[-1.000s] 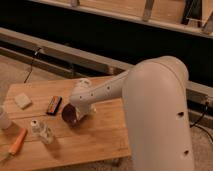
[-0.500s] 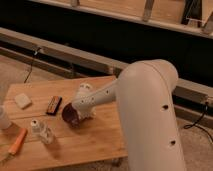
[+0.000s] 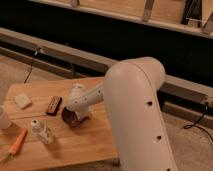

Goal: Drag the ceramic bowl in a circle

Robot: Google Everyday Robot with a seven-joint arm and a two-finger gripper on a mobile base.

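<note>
The ceramic bowl (image 3: 69,116) is a small dark maroon bowl on the wooden table (image 3: 90,142), near its middle. It looks tipped, with its inside facing left toward me. My gripper (image 3: 78,114) comes down at the end of the white arm and sits on the bowl's right rim, touching it. The arm's wrist covers the bowl's right side.
A dark rectangular bar (image 3: 53,105) lies just left of the bowl. A small clear bottle (image 3: 41,131) stands front left. A white sponge (image 3: 22,100), a white cup (image 3: 3,118) and an orange-handled tool (image 3: 16,142) are at the left. My big white arm (image 3: 137,120) hangs over the table's right edge.
The arm's wrist has shifted slightly left and toward the front of the table. The other objects have not moved.
</note>
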